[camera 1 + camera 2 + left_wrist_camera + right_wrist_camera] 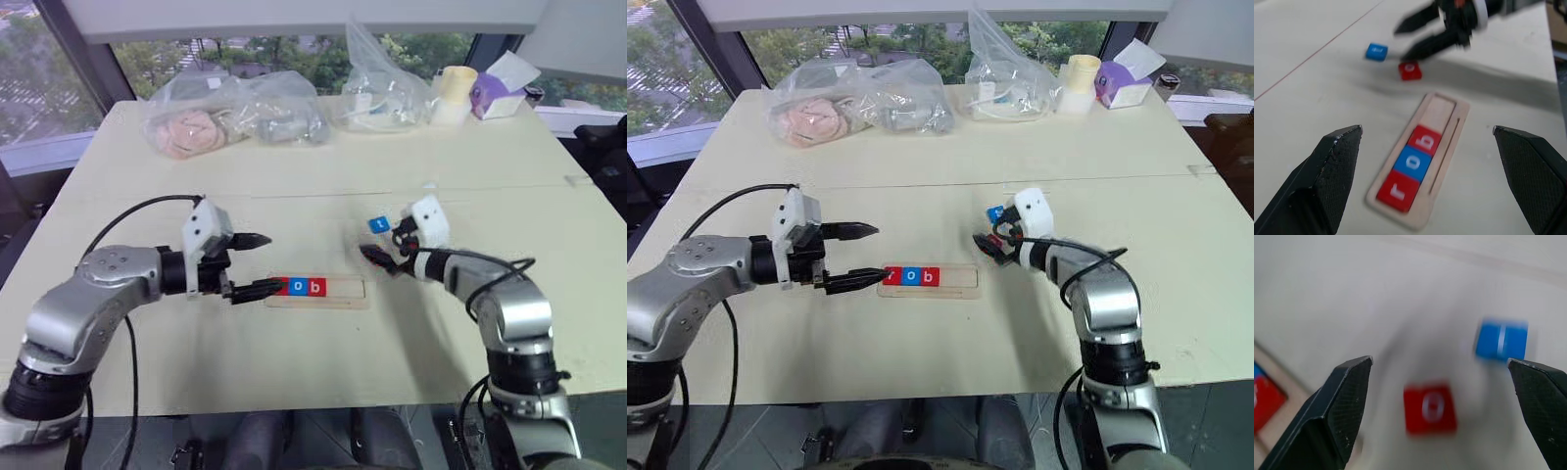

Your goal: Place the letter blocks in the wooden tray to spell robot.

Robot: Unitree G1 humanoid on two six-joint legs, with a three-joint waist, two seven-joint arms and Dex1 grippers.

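Note:
The wooden tray lies mid-table with three letter blocks in its left part: red r, blue o, red b. Its right part is bare. My left gripper hovers open at the tray's left end, one finger over the r block. A blue t block and a red o block lie loose on the table beyond the tray's right end. My right gripper stands open just above them, the red o under the gap between its fingers. Nothing is held.
Clear plastic bags with bundled items sit along the far edge of the table, beside a pale cup and a purple and white box. A faint seam line crosses the tabletop behind the tray.

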